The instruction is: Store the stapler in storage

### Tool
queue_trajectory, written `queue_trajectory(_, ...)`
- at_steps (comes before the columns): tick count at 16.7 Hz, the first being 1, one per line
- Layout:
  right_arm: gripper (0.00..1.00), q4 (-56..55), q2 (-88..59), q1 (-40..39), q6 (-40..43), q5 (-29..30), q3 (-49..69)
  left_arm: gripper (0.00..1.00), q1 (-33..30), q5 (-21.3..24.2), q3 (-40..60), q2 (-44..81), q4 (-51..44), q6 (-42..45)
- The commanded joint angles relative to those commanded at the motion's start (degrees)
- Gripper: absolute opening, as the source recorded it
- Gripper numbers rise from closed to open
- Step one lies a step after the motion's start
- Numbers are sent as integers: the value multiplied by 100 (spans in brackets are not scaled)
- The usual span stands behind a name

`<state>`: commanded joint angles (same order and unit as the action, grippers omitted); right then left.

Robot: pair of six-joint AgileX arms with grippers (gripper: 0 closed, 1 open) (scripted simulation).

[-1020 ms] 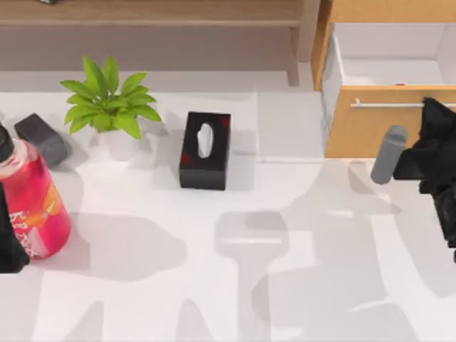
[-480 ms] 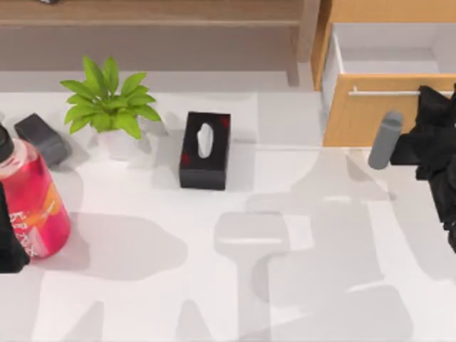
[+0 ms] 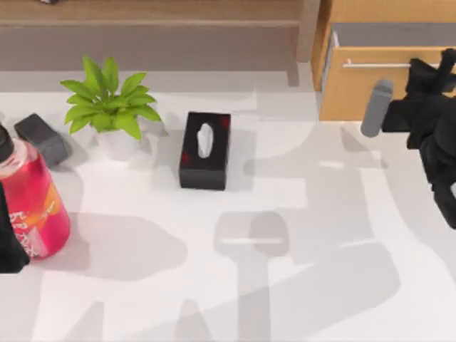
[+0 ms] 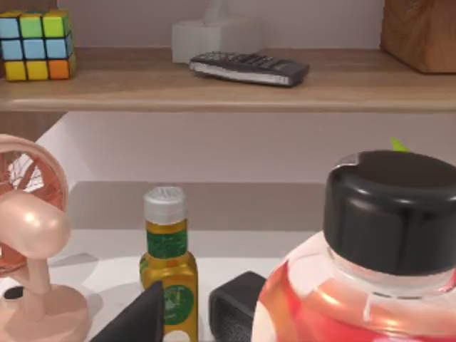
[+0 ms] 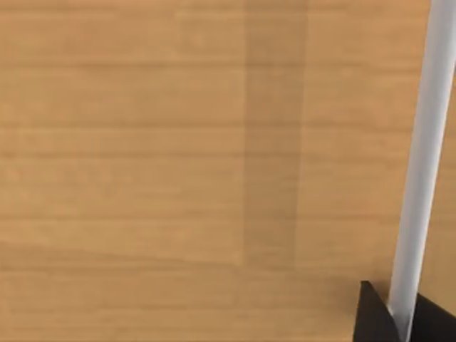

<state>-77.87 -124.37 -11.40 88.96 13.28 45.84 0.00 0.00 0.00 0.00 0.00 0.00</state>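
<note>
The storage drawer (image 3: 356, 89) is light wood with a thin silver bar handle (image 3: 377, 65). It is pushed almost fully into its cabinet, with only a narrow grey strip of its inside showing. My right gripper (image 3: 436, 68) is at the handle's right end. In the right wrist view the handle (image 5: 420, 164) runs between the two black fingertips (image 5: 372, 317), so the right gripper (image 5: 402, 322) is shut on the bar against the drawer front (image 5: 178, 142). The stapler is hidden. My left gripper (image 3: 8, 249) is parked at the table's left edge.
A red bottle with a black cap (image 3: 32, 203) stands by the left gripper, with a dark grey block (image 3: 41, 137) behind it. A potted plant (image 3: 107, 107) and a black tissue box (image 3: 205, 149) stand mid-table. The long wooden shelf (image 3: 157, 14) runs along the back.
The drawer has slid back into the cabinet and its white inside no longer shows. My right gripper moved toward the back with the handle. The left arm stayed still.
</note>
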Motion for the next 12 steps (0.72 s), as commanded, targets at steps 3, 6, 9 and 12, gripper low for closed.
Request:
queue_trajectory(3,0,63,-34,20,-2,-19,103,100,0,0,0,0,0,0)
queue_trajectory(6,0,71,-25,8,-14,-6,93,100,0,0,0,0,0,0)
queue_trajectory(9,0,265,-209,61,15,-33,456,100,0,0,0,0,0,0)
queue_trajectory(12,0,613,-495,122,11,-114,1073,100,0,0,0,0,0,0)
